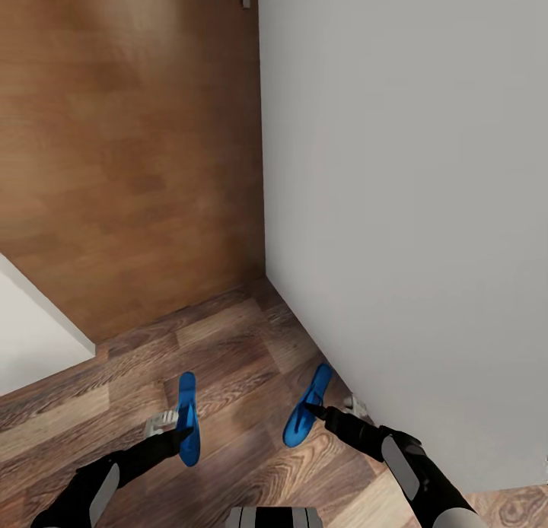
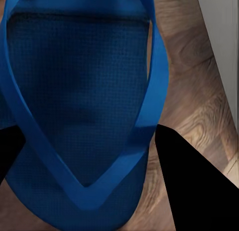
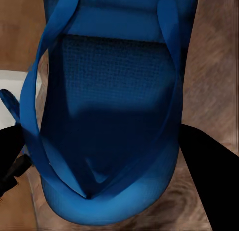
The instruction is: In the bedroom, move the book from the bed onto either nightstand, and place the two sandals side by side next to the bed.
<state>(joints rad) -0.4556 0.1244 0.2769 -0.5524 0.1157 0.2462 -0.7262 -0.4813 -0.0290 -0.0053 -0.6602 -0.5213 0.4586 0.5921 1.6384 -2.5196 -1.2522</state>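
Two bright blue sandals hang on edge just above the wood-plank floor (image 1: 228,361), a short gap between them. My left gripper (image 1: 185,434) is shut on the left sandal (image 1: 187,402). In the left wrist view its sole and toe straps (image 2: 79,91) sit between the black fingers (image 2: 191,186). My right gripper (image 1: 310,411) is shut on the right sandal (image 1: 313,397), close to the white wall. The right wrist view has that sandal (image 3: 109,116) between its fingers (image 3: 211,176). The book, the bed and the nightstand are out of view.
A white wall (image 1: 411,208) runs along the right, its foot almost touching the right sandal. A brown wooden door (image 1: 129,147) stands ahead. A white corner (image 1: 30,330) juts in at the left; whether it is wall or furniture I cannot tell.
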